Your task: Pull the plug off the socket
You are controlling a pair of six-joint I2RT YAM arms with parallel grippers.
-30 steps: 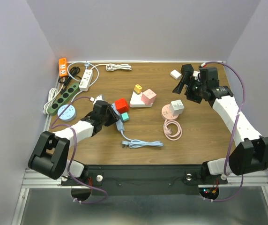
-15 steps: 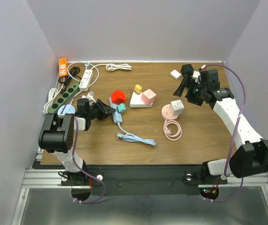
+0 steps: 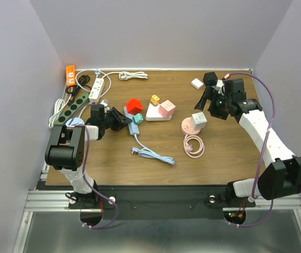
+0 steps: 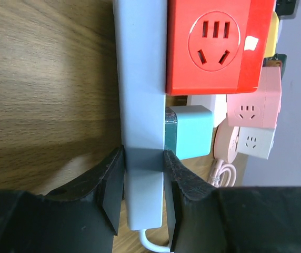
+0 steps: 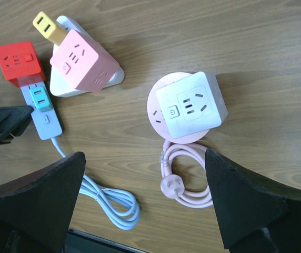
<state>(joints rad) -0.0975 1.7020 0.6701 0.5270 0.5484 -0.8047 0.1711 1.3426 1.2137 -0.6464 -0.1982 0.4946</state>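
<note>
A light blue power strip point(image 4: 140, 79) lies on the wooden table, with a red cube plug point(image 4: 213, 45) and a teal plug point(image 4: 190, 132) stuck in its side. My left gripper point(image 4: 144, 195) is shut on the cable end of the strip, one finger on each long side. In the top view the left gripper point(image 3: 120, 118) sits left of centre, with the red cube point(image 3: 134, 106) and teal plug point(image 3: 137, 119) just beyond it. My right gripper point(image 3: 204, 94) hangs open and empty above the back right. The right wrist view shows the strip point(image 5: 48, 124) far to its left.
A pink cube point(image 5: 82, 63) and a yellow plug point(image 5: 48, 25) sit on a white base point(image 5: 111, 79). A white cube point(image 5: 191, 104) sits on a round pink socket point(image 5: 158, 105) with a coiled cable point(image 5: 184, 179). The blue cable point(image 3: 150, 154) trails forward. Green point(image 3: 69, 109), white point(image 3: 96, 89) and orange point(image 3: 70, 75) strips lie at the back left.
My left arm has swung back, dragging the blue strip with its plugs and cable along. The right arm has barely moved.
</note>
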